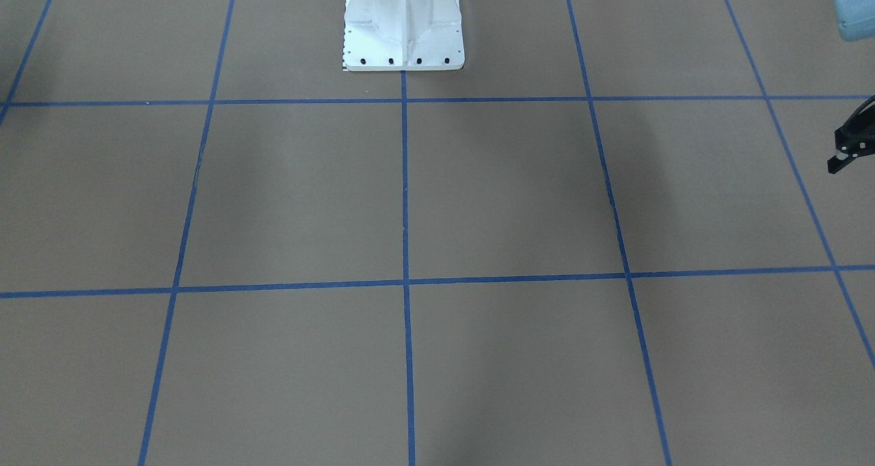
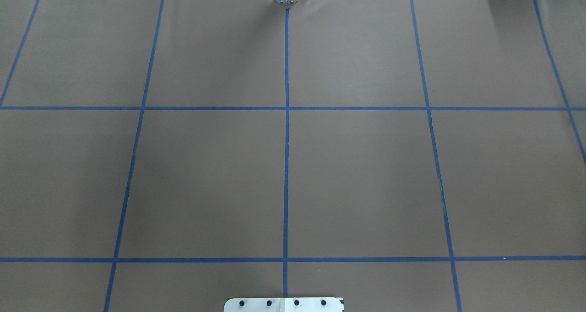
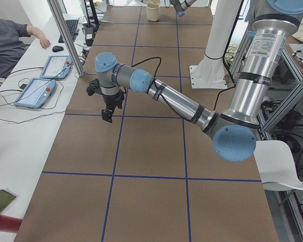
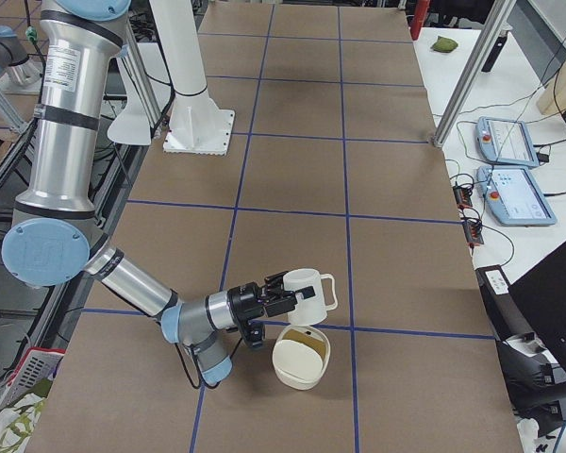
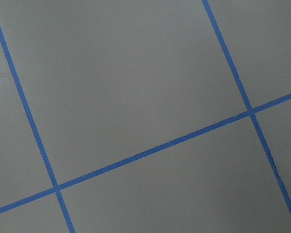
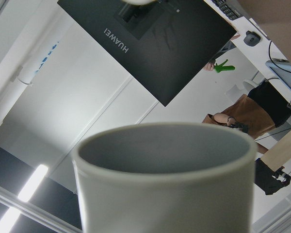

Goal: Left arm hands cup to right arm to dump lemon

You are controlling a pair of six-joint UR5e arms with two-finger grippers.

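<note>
In the exterior right view my right gripper (image 4: 275, 300) holds the white cup (image 4: 304, 286) in the air, tipped just above a cream bowl (image 4: 300, 370), handle away from the arm. The right wrist view shows the cup's rim (image 6: 165, 145) close up against the ceiling, with no lemon in its mouth. The bowl's inside looks yellowish-brown; I cannot make out the lemon as a separate lump. My left gripper (image 3: 107, 108) hangs empty above the table, far from the cup. Only its tip (image 1: 846, 148) shows at the front view's right edge, so I cannot tell whether it is open.
The white robot base (image 1: 403, 25) stands at the table's robot-side edge. Two tablets (image 4: 509, 170) and cables lie on the white side bench, beside metal frame posts (image 4: 472, 75). An operator (image 3: 10, 40) sits at the bench. The brown table (image 2: 366, 165) has a blue tape grid.
</note>
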